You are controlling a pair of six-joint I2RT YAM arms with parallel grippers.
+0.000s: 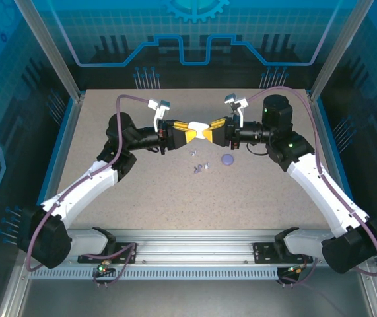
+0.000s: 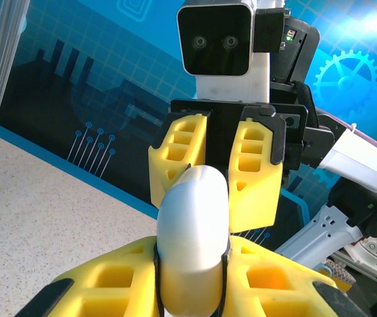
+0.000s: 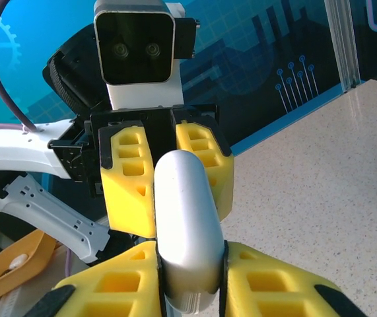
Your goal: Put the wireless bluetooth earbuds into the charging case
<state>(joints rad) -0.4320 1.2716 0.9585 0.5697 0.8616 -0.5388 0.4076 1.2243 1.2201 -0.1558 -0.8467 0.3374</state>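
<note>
You have the speckled bench [image 1: 175, 208] spread under both arms. Your left arm [image 1: 86, 183] reaches in from 7 o'clock and your right arm [image 1: 320, 188] from 5 o'clock. The two meet nose to nose above the bench, toward 12 o'clock from its middle.

Your left gripper [image 1: 188, 133] is clenched on the white case [image 1: 198, 125]. In the left wrist view its yellow fingers [image 2: 109, 277] press on both sides of the rounded shell, which sticks out of them toward 12 o'clock. Your right gripper [image 1: 210, 131] grasps the same case from the opposite end. In the right wrist view its own fingers sit against the shell at 3 and 9 o'clock, with the left gripper facing you just beyond. The case is therefore up off the bench, held between the two grippers. You cannot tell whether its lid is ajar.

The flat purple disc [image 1: 227, 160] lies on the bench at about 5 o'clock from the case, beneath the right gripper's wrist.

The earbuds [image 1: 198, 170] are a few tiny pale lavender pieces lying loose on the bench at 6 o'clock from the case. They are at roughly 8 o'clock from the disc, near it but apart, and neither gripper touches them. They are too small for you to tell how each piece lies.
</note>
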